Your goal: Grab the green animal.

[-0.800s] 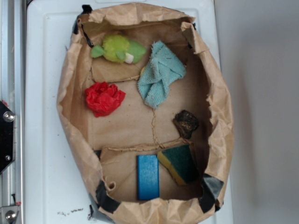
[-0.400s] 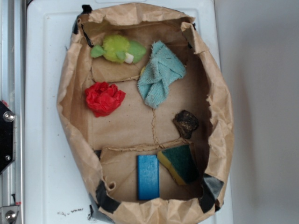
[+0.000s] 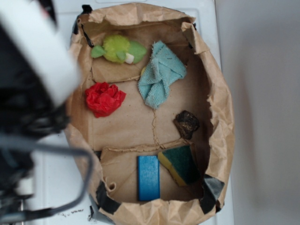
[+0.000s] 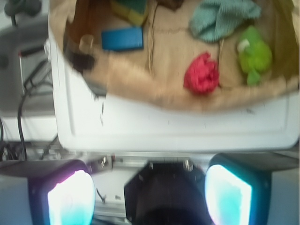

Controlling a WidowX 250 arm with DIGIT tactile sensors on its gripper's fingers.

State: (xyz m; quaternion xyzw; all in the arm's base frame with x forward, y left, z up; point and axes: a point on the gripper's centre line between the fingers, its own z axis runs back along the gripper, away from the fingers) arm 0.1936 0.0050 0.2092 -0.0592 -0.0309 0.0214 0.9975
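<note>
Though blurred arm (image 3: 33,93) fills left third of exterior view, can still read the rest. Brown paper bag (image 3: 220,108), cut open and laid flat w/ walls up, on white worktop (image 3: 51,187). Green animal (image 3: 119,48) at far-left corner of bag floor, untouched, fins out to both sides, white patch on near side. Light teal cloth (image 3: 160,74) just beside it to the right, apart. Red crumpled item (image 3: 104,99) below the animal, near bag's left wall. Dark lump (image 3: 187,124) towards right wall. Blue block (image 3: 148,177) and dark green-and-yellow sponge (image 3: 180,163) side by side at near end, approx touching.

Wrist view, soft focus: end effector (image 4: 150,194) over worktop edge (image 4: 178,131), outside bag (image 4: 140,89), well apart from everything in it. Fingers (image 4: 70,199) spread wide, nothing between. Green animal (image 4: 254,54) upper right, red item (image 4: 202,73) left of it, cloth (image 4: 220,18) above, blue block (image 4: 123,38) upper left. Sponge (image 4: 133,9) probably the yellow-green bit at top edge.
</note>
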